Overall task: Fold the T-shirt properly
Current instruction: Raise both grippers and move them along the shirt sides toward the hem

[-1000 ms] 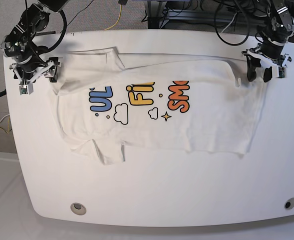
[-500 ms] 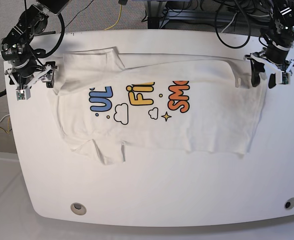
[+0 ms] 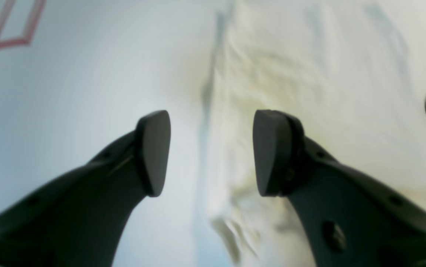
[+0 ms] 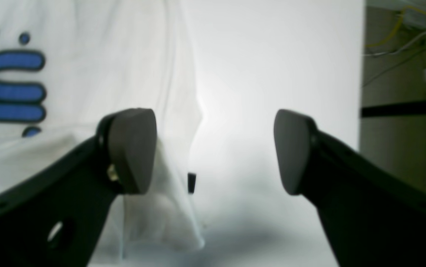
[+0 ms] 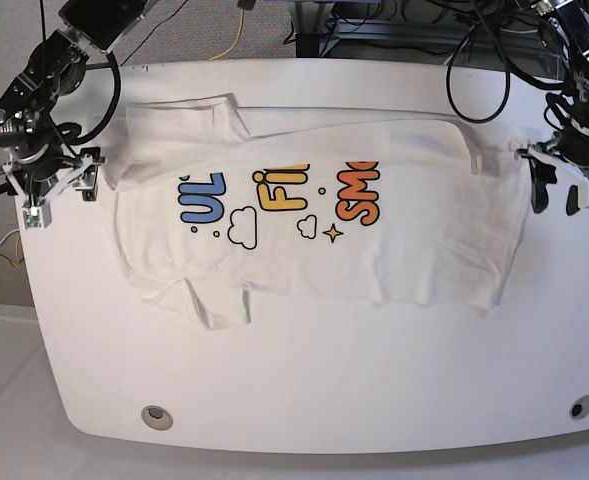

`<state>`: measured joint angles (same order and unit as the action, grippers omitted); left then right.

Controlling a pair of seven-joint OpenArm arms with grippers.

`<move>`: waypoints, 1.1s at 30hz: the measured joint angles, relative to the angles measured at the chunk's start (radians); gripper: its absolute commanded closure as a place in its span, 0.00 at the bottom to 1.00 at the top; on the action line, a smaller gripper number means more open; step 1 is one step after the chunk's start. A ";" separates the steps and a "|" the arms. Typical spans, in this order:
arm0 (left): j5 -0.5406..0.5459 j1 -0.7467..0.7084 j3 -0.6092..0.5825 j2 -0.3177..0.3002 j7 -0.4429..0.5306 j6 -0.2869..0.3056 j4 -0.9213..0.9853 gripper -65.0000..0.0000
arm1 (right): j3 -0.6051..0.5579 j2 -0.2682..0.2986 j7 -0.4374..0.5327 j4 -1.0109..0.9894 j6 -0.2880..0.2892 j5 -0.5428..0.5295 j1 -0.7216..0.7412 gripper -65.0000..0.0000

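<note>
The left gripper stands open, its 2 dark fingers wide apart with nothing between them. Beneath the gap runs the edge of the T-shirt: bare counter lies toward 9 o'clock and rumpled white cloth toward 3 o'clock, with a bit of orange print at the far 3 o'clock edge of that view. The picture is blurred, so whether the fingertips touch the cloth is hard to say. In the base view this gripper hangs at 3 o'clock of the shirt, just beside its edge.

The right gripper is open as well, empty, its fingers spread wide. Its finger toward 9 o'clock sits over the shirt's edge, the other over plain counter. Blue lettering shows at 9 o'clock of that view, and a thin fold of fabric hangs down between the fingers' line and the counter surface. In the base view this gripper is at 9 o'clock of the shirt, near the sleeve.

The T-shirt lies spread on the white counter, print side up, with blue, yellow and orange letters, 2 clouds and a star showing. Its upper part is folded over along 12 o'clock, cutting the letters off. 1 sleeve juts out at about 7 o'clock, another at 11 o'clock.
</note>
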<state>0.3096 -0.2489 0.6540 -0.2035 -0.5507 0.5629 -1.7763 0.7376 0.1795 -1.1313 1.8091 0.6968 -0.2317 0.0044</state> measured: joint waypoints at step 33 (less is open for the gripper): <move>-0.343 0.315 -0.090 -0.010 0.078 0.013 0.351 0.48 | -0.240 0.122 0.198 -0.539 -0.002 -0.007 0.321 0.27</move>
<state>-0.0330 0.0662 0.5636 -0.2138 -0.4728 0.5762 -1.4254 0.4973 0.3012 -0.9329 1.2705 0.6952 -0.2386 0.3252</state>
